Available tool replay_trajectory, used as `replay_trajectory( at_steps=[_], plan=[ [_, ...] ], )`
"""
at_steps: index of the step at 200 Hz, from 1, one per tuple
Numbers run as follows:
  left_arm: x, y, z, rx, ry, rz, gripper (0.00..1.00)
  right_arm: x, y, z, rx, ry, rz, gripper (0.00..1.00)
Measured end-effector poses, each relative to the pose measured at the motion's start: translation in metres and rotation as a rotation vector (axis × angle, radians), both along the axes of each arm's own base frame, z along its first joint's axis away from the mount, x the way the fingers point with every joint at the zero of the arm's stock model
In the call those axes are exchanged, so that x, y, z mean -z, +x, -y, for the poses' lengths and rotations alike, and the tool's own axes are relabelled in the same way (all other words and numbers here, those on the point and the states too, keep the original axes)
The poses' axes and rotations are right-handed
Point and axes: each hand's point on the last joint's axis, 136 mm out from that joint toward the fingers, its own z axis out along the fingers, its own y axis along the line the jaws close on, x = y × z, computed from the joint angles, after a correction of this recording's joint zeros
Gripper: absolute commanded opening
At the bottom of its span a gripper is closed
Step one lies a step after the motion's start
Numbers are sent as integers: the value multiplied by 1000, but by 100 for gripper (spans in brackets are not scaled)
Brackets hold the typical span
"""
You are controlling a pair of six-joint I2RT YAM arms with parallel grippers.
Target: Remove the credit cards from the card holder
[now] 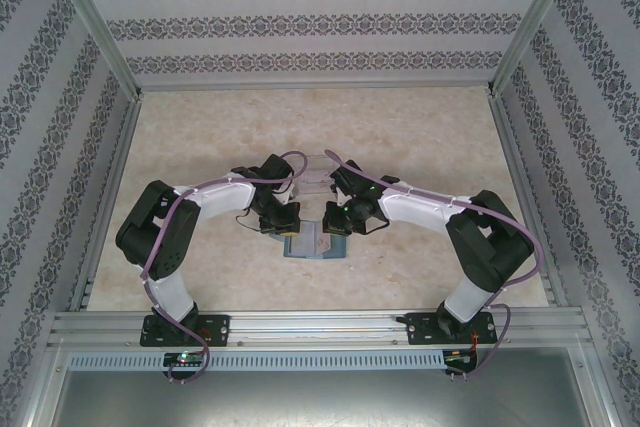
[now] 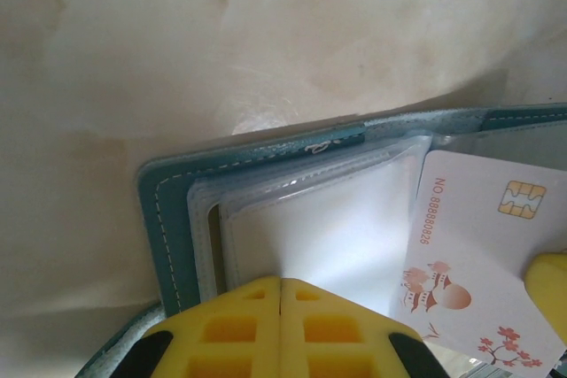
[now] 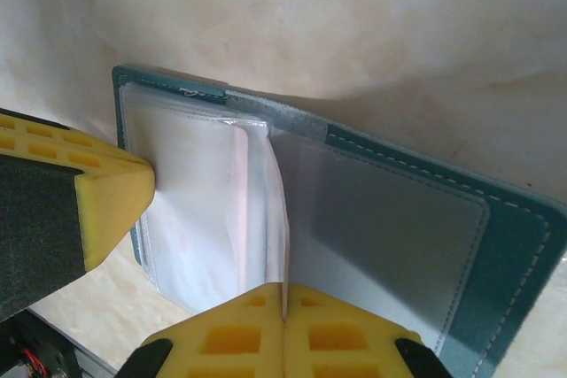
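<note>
The teal card holder (image 1: 312,247) lies open on the table between both arms, its clear sleeves facing up (image 2: 168,219) (image 3: 523,245). My left gripper (image 1: 288,227) (image 2: 281,282) is shut, and its yellow tips press down on the left-hand sleeves. My right gripper (image 1: 336,227) (image 3: 285,288) is shut on the near edge of a credit card (image 3: 285,236), seen edge-on and standing up from the sleeves. In the left wrist view the same credit card (image 2: 469,245) is pale with pink markings and a chip, tilted up beside the sleeves.
A clear plastic box (image 1: 316,165) sits just behind the grippers. The marble-patterned table (image 1: 420,137) is ringed by patterned walls and metal posts. The two grippers are very close together over the card holder.
</note>
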Motion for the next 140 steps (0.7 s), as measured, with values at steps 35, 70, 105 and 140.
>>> replay_trajectory(
  at_steps=[35,70,105,140],
  plan=[
    [-2,-2,-5,-11,24,0,8,-10,2,5,1,8,20,3],
    [-12,0,-6,-28,18,19,8,-29,16,19,-17,28,71,2],
    [-22,6,-11,-53,12,49,8,-62,40,27,-132,29,183,0],
    [-29,11,-22,-96,10,69,8,-89,59,21,-373,-10,342,2]
  ],
)
